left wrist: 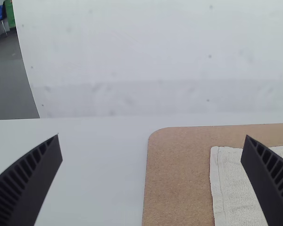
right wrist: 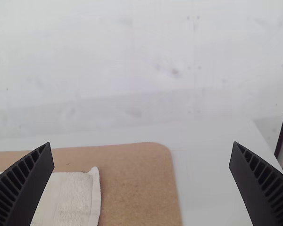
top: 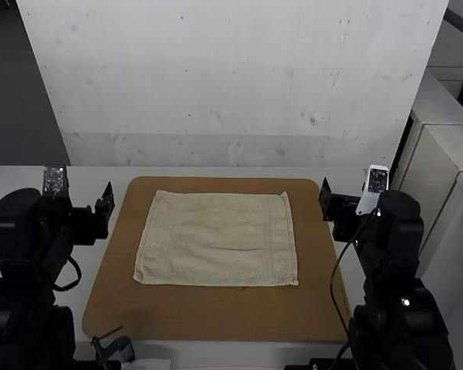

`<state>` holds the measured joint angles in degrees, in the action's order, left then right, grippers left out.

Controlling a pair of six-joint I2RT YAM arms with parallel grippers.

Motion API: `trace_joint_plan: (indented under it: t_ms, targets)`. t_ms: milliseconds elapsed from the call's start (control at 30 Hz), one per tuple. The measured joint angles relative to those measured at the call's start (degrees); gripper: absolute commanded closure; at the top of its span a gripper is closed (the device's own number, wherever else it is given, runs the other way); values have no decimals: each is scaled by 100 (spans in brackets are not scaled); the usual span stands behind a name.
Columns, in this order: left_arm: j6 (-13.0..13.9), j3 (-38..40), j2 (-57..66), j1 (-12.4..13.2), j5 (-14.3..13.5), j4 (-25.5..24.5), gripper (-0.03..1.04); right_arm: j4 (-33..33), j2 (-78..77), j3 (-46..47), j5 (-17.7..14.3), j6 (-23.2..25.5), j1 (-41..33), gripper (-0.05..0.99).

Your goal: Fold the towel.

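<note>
A beige towel [top: 217, 239] lies spread flat, with slight wrinkles, on the brown board. My left gripper [top: 106, 202] is off the board's left side, apart from the towel; in the left wrist view the left gripper [left wrist: 152, 141] is wide open with nothing between its fingers, and part of the towel [left wrist: 236, 188] shows. Off the right side is my right gripper [top: 324, 199], also clear of the cloth. The right wrist view has the right gripper [right wrist: 141, 145] wide open and empty, with a towel corner [right wrist: 80, 193] in sight.
The brown board [top: 193, 314] rests on a white table [top: 117, 173] and extends past the towel on all sides. A pale upright panel [top: 239, 77] stands behind the table. A black cable [top: 333, 289] hangs by the right arm, over the board's right edge.
</note>
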<state>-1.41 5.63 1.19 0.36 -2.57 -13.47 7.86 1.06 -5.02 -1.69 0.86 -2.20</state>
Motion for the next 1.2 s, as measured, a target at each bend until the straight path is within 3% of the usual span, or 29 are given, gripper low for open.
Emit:
trace_joint_plan:
  t_ms: [300, 533, 700, 833, 1200]
  targets:
    - [-17, 938, 2094, -11, 267, -7, 4, -243, 1963, -614, -2, 0, 0, -2]
    - [-20, 2015, 4236, -11, 326, 0, 4, -435, 4503, -1659, 57, 0, -4, 1]
    - [-28, 2750, 5624, 131, 474, -151, 4, -616, 6238, -2413, 160, 24, -4, -3]
    - [-44, 3008, 6253, 269, 542, -170, 4, -835, 7493, -2973, 308, 155, -4, -3]
    - [-111, 3101, 6819, 269, 588, 4, 4, -1106, 9707, -4236, 330, 247, -433, 1]
